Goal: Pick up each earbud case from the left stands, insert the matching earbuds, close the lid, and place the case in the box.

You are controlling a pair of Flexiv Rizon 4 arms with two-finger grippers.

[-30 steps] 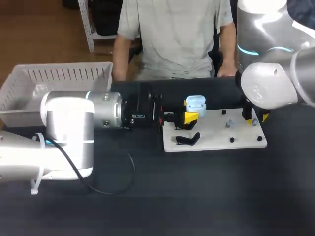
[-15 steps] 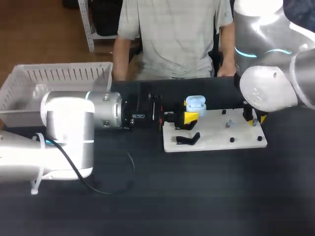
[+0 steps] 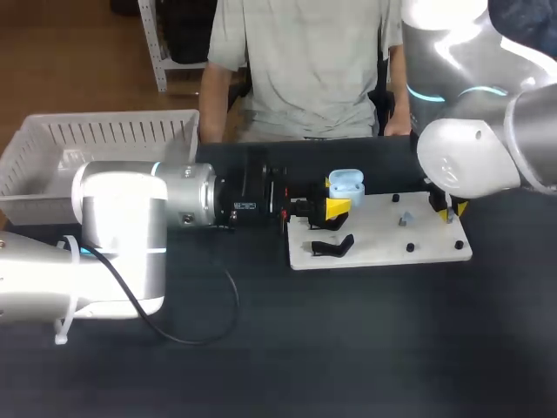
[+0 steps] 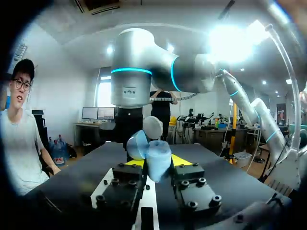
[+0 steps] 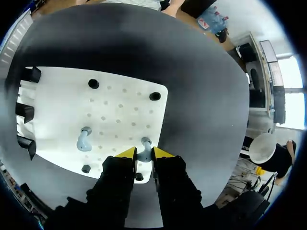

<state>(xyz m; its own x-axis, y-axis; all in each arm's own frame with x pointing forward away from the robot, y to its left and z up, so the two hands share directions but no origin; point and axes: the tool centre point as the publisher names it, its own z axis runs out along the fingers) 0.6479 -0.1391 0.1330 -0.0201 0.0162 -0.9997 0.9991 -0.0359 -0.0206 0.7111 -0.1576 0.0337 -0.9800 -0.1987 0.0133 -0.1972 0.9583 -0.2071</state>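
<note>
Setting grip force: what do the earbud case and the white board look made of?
The earbud case: probably smooth pale blue plastic, semi-gloss, judging by soft highlights on its rounded shell. The white board: matte rigid plastic or painted sheet; flat, evenly white, dotted with small holes. Which, I cannot tell.
</note>
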